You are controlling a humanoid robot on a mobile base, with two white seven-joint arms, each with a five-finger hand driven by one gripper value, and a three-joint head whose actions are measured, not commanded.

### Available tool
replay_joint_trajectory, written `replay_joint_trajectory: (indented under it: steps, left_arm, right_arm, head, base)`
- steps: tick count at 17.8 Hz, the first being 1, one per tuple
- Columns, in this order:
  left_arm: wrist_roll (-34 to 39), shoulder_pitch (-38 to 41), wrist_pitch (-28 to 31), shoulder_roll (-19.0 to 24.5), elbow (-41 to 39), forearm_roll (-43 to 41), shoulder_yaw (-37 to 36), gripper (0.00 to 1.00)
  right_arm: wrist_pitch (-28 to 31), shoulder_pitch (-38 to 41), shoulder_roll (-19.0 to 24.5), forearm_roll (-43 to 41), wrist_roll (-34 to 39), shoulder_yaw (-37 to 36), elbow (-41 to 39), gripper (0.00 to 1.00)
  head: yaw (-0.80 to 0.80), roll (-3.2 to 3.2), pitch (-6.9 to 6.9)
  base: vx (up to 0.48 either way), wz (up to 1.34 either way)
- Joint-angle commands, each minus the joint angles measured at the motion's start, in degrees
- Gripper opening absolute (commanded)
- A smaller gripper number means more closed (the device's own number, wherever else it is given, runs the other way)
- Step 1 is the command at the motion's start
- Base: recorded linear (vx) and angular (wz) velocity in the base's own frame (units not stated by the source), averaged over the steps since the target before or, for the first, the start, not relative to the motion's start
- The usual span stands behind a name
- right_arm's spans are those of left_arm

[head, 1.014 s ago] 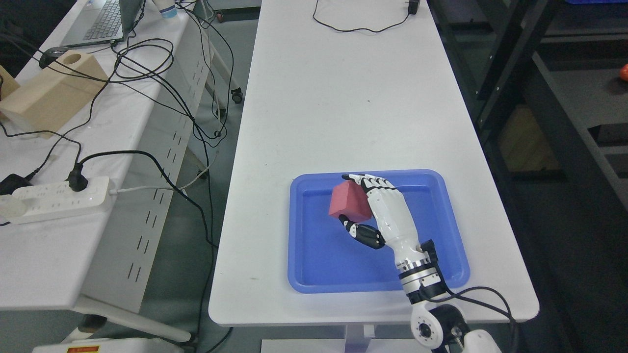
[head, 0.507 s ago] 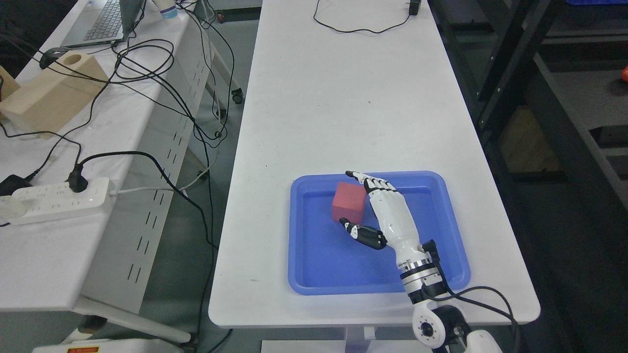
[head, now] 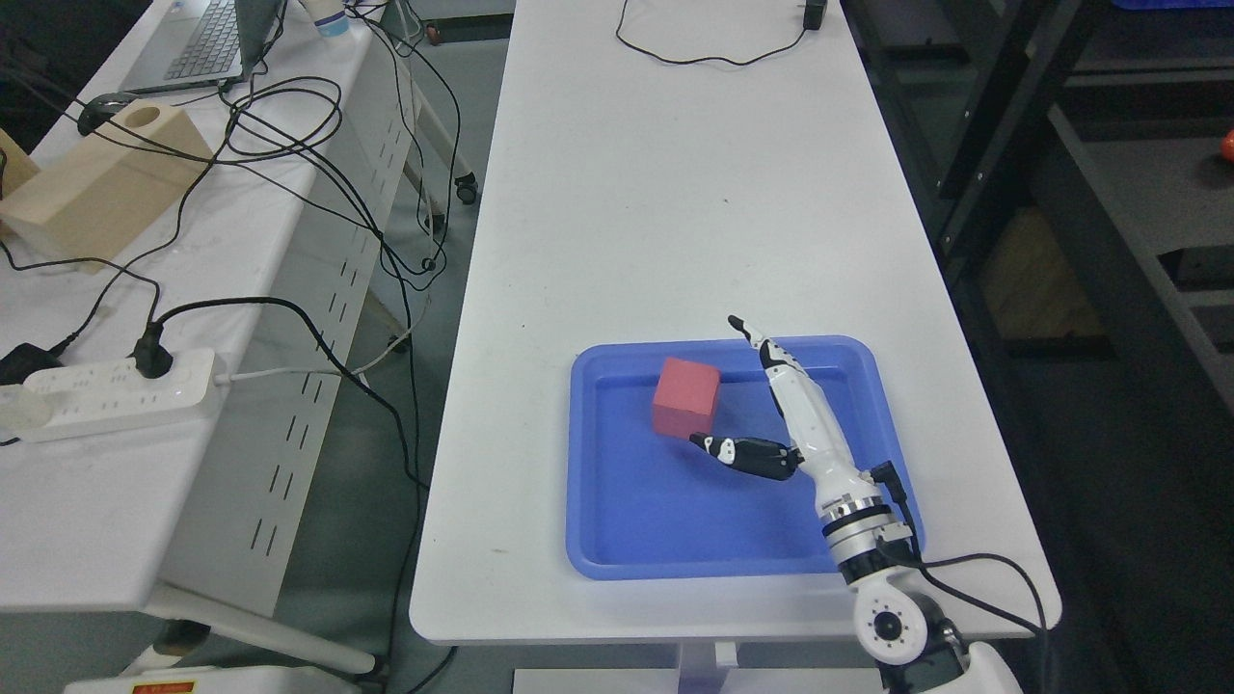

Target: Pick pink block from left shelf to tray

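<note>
On the long white table (head: pixel 675 212), toward its 6 o'clock end, sits a blue tray (head: pixel 675 540); the pink block (head: pixel 686 397) rests on the tray floor in the 10 o'clock part of it, upright on one face, near the far rim but not touching it. At 4 o'clock from the block hangs the right hand (head: pixel 786 424), its arm rising from the bottom edge at about 5 o'clock and crossing the tray's near right corner; the hand is turned edge-on, so the white fingers (head: pixel 771 357) show as one stretched line pointing toward 11 o'clock past the tray's far rim; the black thumb (head: pixel 747 453) sticks out toward 9 o'clock, its tip just beside the block's lower right corner, and whether it touches cannot be told. The fingers are spread wide from the thumb and hold nothing; the block stands free between them and apart from the long fingers.

Off at 9 o'clock a second table (head: pixel 87 501) carries a white power strip (head: pixel 116 390) with a black plug, tangled black cables (head: pixel 280 125), a tan wooden block (head: pixel 96 188) and a laptop (head: pixel 198 43) at 11 o'clock; dark shelving (head: pixel 1109 241) runs along 3 o'clock.
</note>
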Motion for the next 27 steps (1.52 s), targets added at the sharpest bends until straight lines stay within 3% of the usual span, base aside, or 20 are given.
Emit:
replay_joint_trajectory:
  steps: [1,9,21,27]
  left_arm:
    - [0.05,-1.67,-0.02,1.0,-1.0,0.0,0.0,1.0]
    - [0.05,-1.67,-0.02,1.0,-1.0,0.0,0.0,1.0]
    - [0.05,-1.76,-0.02,1.0,-1.0,0.0,0.0,1.0]
    - [0.05,-1.67,-0.02,1.0,-1.0,0.0,0.0,1.0]
  right_arm:
    - [-1.69,0.35,-1.01,-26.0,0.98,-8.24,-0.23,0.99]
    - [-1.88,0.62,-1.01,-30.13,0.89,-10.18,-0.31,0.99]
    - [5.76,0.62,-2.11,-29.51,1.59,-11.58,-0.23,1.0]
    - [6.74,0.88,-2.82,-29.34,4.75,-10.09,-0.14,1.0]
  head:
    - [0.0,0.0,0.0]
    - [0.0,0.0,0.0]
    - [0.0,0.0,0.0]
    - [0.0,0.0,0.0]
  base:
    - [0.0,0.0]
    - [-0.023,0.0]
    - [-0.147,-0.11]
    - [-0.185,-0.3]
